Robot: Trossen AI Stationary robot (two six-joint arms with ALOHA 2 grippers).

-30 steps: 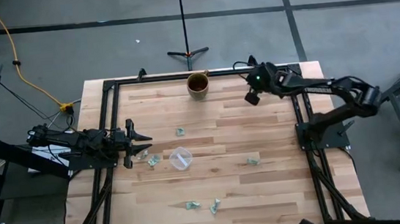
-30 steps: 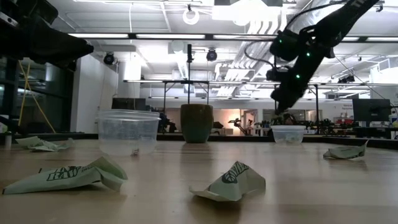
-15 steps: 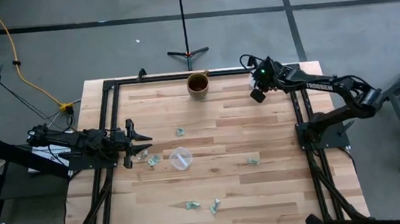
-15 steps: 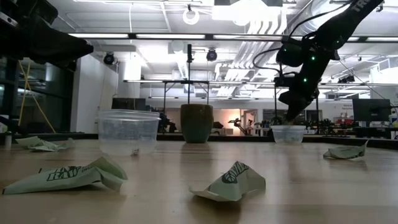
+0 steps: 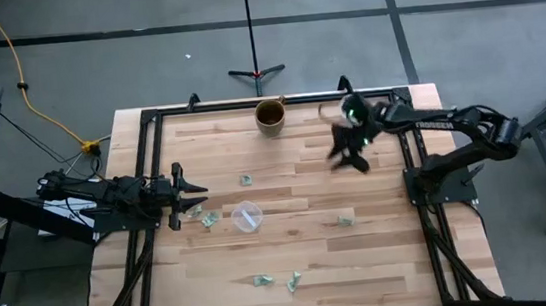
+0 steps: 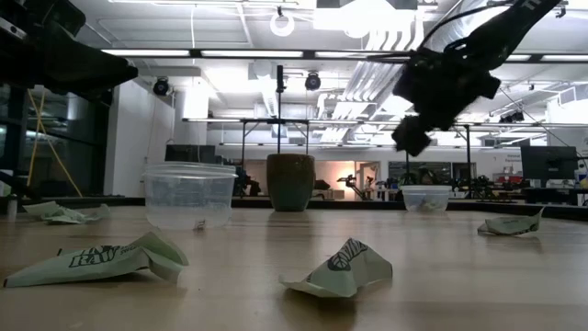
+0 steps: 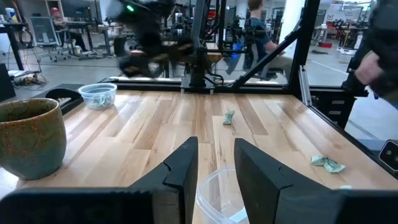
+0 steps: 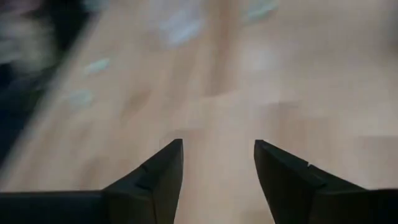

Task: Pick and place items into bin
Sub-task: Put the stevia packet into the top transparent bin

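Note:
Several small crumpled green-and-white items lie scattered on the wooden table, among them one [image 5: 245, 180] near the middle, one [image 5: 345, 220] to the right and two [image 5: 263, 279] near the front. The bin, a small clear tub [image 6: 427, 198] with pale pieces inside, stands at the far right. My right gripper [image 5: 345, 153] hangs open and blurred above the table, in front of the tub, with nothing between its fingers [image 8: 217, 168]. My left gripper [image 5: 192, 193] waits open at the table's left, pointing at a clear cup [image 5: 246, 216].
A brown pot [image 5: 270, 116] stands at the far edge's middle. The larger clear cup [image 6: 190, 195] stands left of centre, with two items [image 5: 209, 218] beside it. A black frame [image 5: 149, 115] runs along the table's edges. People and desks show in the room beyond.
My right gripper went to the small clear tub at the far right and stood over it. It was closed there. It then swung fast back toward the table's middle, down and toward the near-left, blurred now. The left arm has kept still.

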